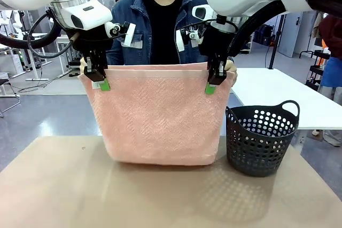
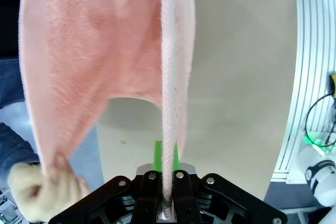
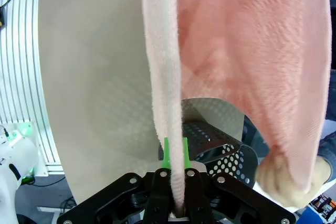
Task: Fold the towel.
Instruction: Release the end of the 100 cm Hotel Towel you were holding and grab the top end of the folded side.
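Observation:
The salmon-pink towel (image 1: pixel 160 116) hangs doubled over the table, its lower fold near the tabletop. My left gripper (image 1: pixel 101 81) is shut on its near upper left corner. My right gripper (image 1: pixel 212 84) is shut on the near upper right corner. A person's hands (image 1: pixel 231 69) hold the far layer's corners just behind my grippers. In the left wrist view the towel's edge (image 2: pixel 170 77) runs down between the green pads of my left gripper (image 2: pixel 165 163), with the person's hand (image 2: pixel 37 192) beside it. The right wrist view shows the towel (image 3: pixel 247 40) pinched in my right gripper (image 3: pixel 175 156), and a hand (image 3: pixel 286 182).
A dark perforated basket (image 1: pixel 260 140) stands on the tan table (image 1: pixel 53 185) at the right, close to the towel's lower right corner, and it shows below the towel as the basket (image 3: pixel 220 145). The person in a denim jacket stands at the far side.

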